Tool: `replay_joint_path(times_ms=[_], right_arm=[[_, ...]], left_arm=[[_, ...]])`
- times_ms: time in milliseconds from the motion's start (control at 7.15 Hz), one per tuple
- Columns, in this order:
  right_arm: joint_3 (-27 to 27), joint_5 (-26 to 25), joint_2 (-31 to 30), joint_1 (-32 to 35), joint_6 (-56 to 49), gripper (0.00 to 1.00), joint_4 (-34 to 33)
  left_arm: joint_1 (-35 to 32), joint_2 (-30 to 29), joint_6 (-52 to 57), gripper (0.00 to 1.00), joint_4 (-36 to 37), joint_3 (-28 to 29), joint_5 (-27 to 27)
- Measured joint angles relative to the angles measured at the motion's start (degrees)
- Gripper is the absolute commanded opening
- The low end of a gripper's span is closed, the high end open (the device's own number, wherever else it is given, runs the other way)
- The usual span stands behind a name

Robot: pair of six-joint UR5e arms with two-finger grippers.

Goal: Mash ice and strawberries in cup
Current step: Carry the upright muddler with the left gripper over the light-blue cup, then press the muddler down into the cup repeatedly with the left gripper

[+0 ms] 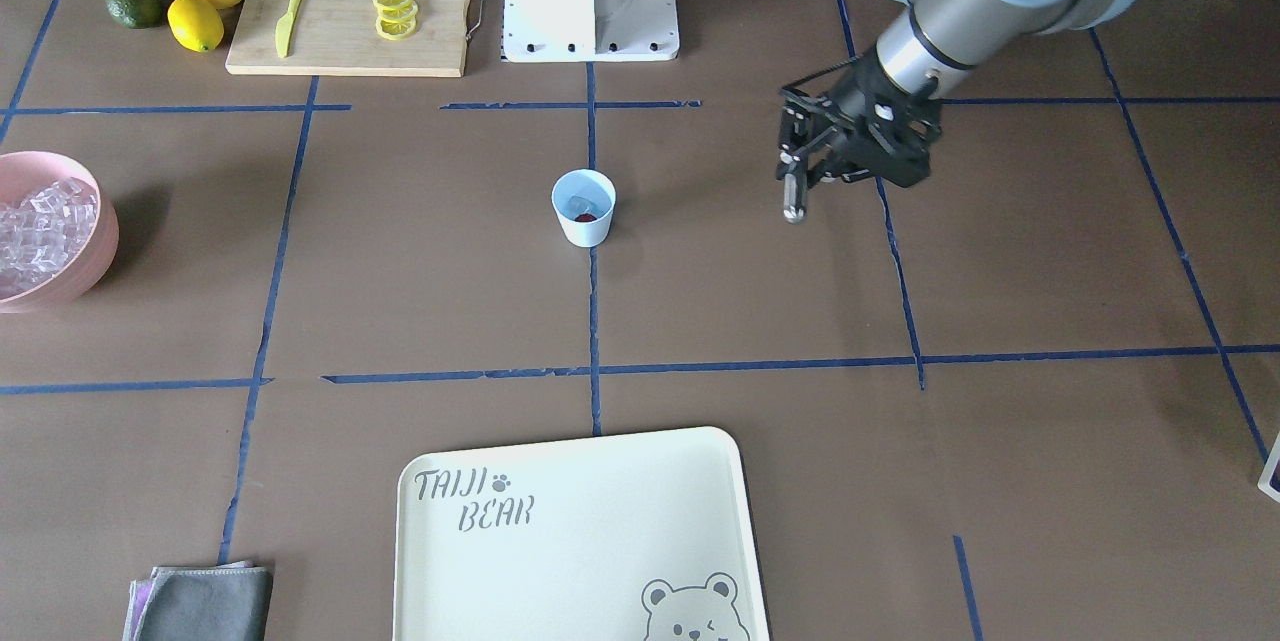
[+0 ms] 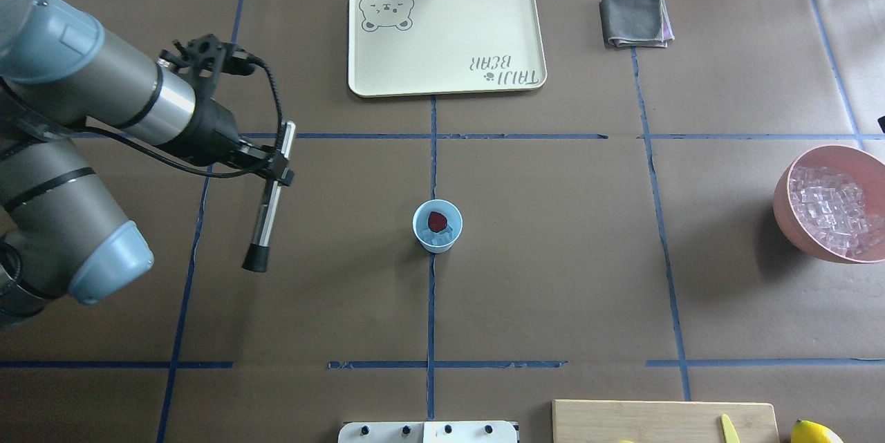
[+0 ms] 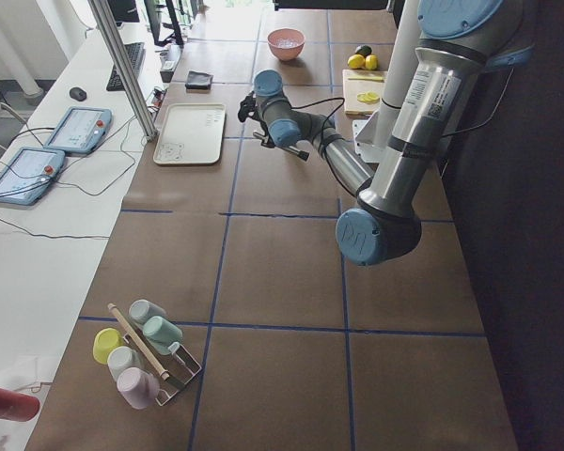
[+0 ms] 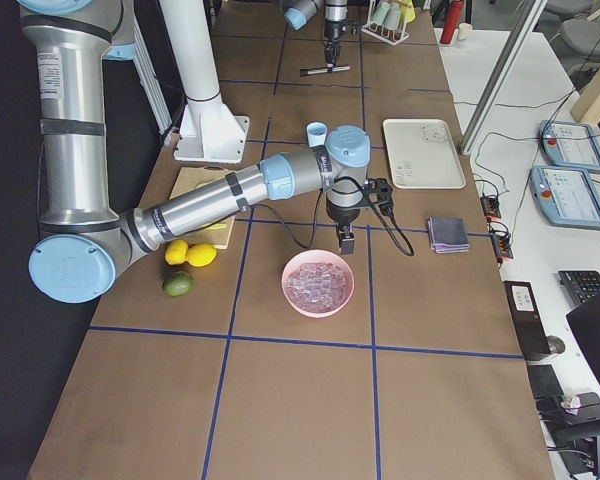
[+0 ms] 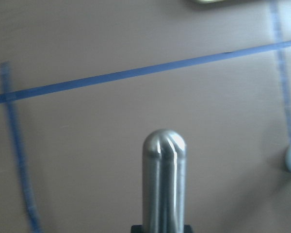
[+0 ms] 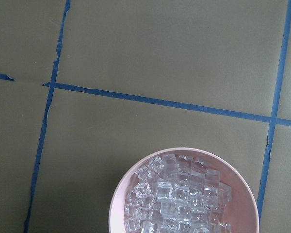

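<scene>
Our left gripper (image 1: pixel 812 164) is clamped on a metal muddler (image 1: pixel 793 199) right of centre in the front view, well apart from the cup (image 1: pixel 584 208) at mid-frame. Overhead, the strawberry (image 2: pixel 437 221) looks whole beside clear ice (image 2: pixel 440 242) inside that light blue cup. We judge loading done and mashing not yet begun. In the right-side view, our right gripper (image 4: pixel 345 238) hangs near the pink bowl (image 4: pixel 286 290), and it is empty, but we cannot tell whether it is open or closed.

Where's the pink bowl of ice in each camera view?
Front-facing: pink bowl, left edge.
Overhead: right edge.
Exterior left: far end, top.
Exterior right: just below centre.
Left wrist: not in it.
Right wrist: bottom edge, cut off.
Shared landmark: cream tray, in all four exterior views.
</scene>
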Motion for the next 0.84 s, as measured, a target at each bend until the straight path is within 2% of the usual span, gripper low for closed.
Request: replay_joint_path(times_ms=[140,280,419,559,839], right_arm=[[-0.02,0.02,-0.03,0.0,0.0,0.99,-0.03],[-0.01,0.06,-0.08,0.0,0.05,0.99,-0.05],[0.02,0.08,-0.09,-0.01,0.14,0.99,-0.06],[0.05,0.09,-0.07,-0.02,0.24,0.99,-0.06],[0.09,0.09,-0.01,-0.02,0.42,0.99,-0.07]], left_arm=[[2.42,-4.0,0.01,0.05,-1.34,-1.31,2.73],[3.72,-6.55,0.34,0.03,-6.36,-1.71,7.05],[5.71,-7.4,0.83,0.03,-14.18,-1.5,14.41],[9.65,-7.58,2.53,0.03,-20.53,-1.38,25.09],[20.94,-7.47,11.87,0.03,-30.77,-0.01,51.15]])
